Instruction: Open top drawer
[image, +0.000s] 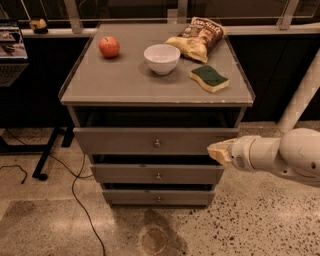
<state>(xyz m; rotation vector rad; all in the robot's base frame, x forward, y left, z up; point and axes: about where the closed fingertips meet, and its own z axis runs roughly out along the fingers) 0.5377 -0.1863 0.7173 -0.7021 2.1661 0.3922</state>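
The top drawer is the widest of three grey drawers, with a small round metal knob at its centre. It stands pulled out a little, with a dark gap under the cabinet top. My gripper is at the drawer front's lower right corner, on a white arm that comes in from the right. Its yellowish tip points left and sits right of the knob.
On the cabinet top lie a red apple, a white bowl, a chip bag and a green-and-yellow sponge. The mid-sized drawer and the smallest drawer are below. A black cable lies on the floor at the left.
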